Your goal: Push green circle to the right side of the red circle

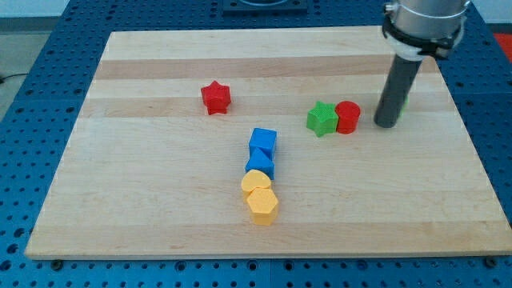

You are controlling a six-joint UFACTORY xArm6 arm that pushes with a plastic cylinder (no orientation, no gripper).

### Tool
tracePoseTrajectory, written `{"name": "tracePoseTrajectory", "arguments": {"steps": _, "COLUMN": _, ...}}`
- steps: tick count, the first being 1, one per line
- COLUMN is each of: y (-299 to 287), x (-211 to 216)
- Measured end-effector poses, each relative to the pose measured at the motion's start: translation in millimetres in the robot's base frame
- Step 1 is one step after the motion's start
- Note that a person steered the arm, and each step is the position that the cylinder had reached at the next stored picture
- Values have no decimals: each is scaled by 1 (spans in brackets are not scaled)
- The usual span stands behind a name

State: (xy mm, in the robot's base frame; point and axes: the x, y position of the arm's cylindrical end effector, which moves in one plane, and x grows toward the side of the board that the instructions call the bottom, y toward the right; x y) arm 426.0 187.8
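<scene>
The red circle (347, 117) stands right of the board's middle and touches a green star (322, 119) on its left. My tip (386, 125) rests on the board just right of the red circle, with a small gap between them. The green circle (405, 102) is almost wholly hidden behind the rod. Only a thin green sliver of it shows at the rod's right edge, up and to the right of the red circle.
A red star (215, 98) lies at upper left of centre. Two blue blocks (262, 144) (260, 165) and two yellow blocks (256, 183) (262, 206) form a column at centre. The wooden board (120, 200) ends near the view's right.
</scene>
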Motion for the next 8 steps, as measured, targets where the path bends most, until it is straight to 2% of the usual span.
{"name": "tracePoseTrajectory", "arguments": {"steps": 2, "y": 79, "x": 0}}
{"name": "tracePoseTrajectory", "arguments": {"steps": 3, "y": 89, "x": -17}}
{"name": "tracePoseTrajectory", "arguments": {"steps": 4, "y": 67, "x": -33}}
{"name": "tracePoseTrajectory", "arguments": {"steps": 5, "y": 10, "x": -50}}
{"name": "tracePoseTrajectory", "arguments": {"steps": 6, "y": -23, "x": -50}}
{"name": "tracePoseTrajectory", "arguments": {"steps": 7, "y": -23, "x": -51}}
{"name": "tracePoseTrajectory", "arguments": {"steps": 8, "y": -6, "x": -28}}
